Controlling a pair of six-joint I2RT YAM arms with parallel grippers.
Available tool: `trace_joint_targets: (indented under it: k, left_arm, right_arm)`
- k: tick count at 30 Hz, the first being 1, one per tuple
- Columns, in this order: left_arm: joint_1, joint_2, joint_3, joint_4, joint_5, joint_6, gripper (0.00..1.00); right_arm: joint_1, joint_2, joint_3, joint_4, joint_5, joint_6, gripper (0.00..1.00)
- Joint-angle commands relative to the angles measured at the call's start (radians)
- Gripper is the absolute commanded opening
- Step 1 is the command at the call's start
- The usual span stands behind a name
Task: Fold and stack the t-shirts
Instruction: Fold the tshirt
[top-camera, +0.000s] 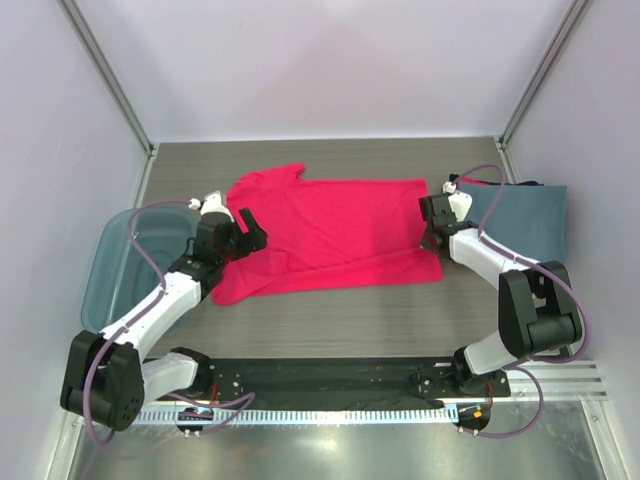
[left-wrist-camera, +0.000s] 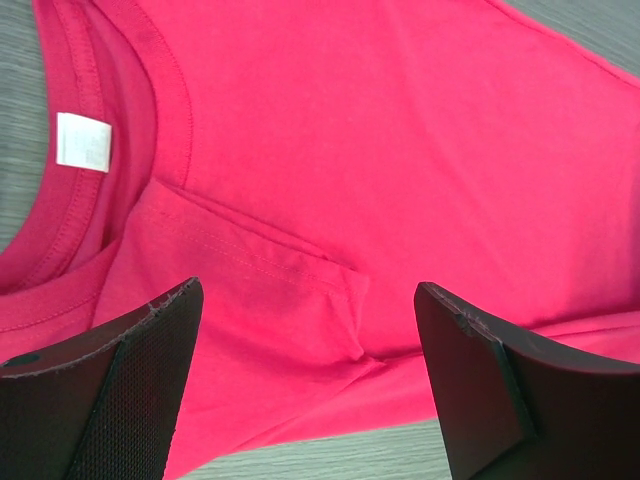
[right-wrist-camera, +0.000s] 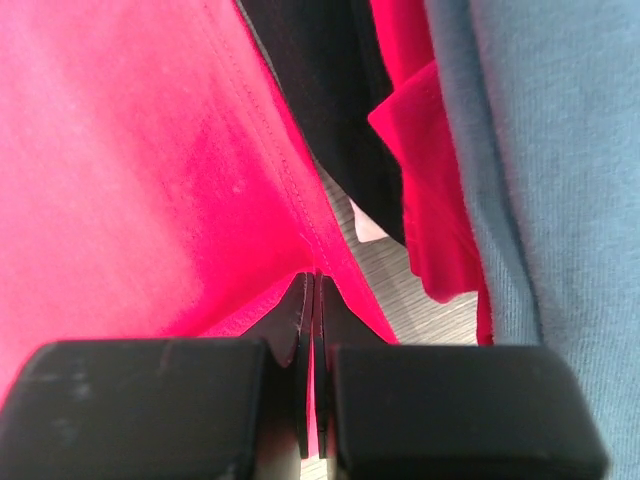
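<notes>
Pink tee (top-camera: 330, 235) spread flat mid-tabletop (top-camera: 330, 320), collar end toward the left. Right tool (right-wrist-camera: 313, 290) clenched on its right hem edge, just beside the folded grey tee (top-camera: 525, 215). Left tool (left-wrist-camera: 310, 300) released, jaws wide, over the tucked sleeve by the collar; contact with cloth unclear.

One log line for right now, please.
left gripper open above pink shirt | right gripper shut on pink shirt edge | grey shirt lying at right
</notes>
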Motion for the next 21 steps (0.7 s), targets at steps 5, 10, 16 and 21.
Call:
trace_joint_targets:
  k: [5,10,16,21]
  left_arm:
    - [-0.005,0.076,0.061,-0.043,-0.116,0.041,0.87]
    - [-0.004,0.104,0.079,-0.070,-0.189,0.049,0.82]
    - [0.004,0.151,0.108,-0.095,-0.234,0.061,0.77]
    - [0.025,0.206,0.131,-0.093,-0.202,0.077,0.66]
  right_arm:
    - [0.002,0.009,0.053,0.006,0.073,0.025,0.47]
    - [0.052,-0.090,0.042,0.024,0.029,-0.012,0.47]
    - [0.216,-0.084,0.043,0.168,-0.259,-0.004,0.42]
    - [0.361,0.046,0.131,0.292,-0.414,0.049,0.38]
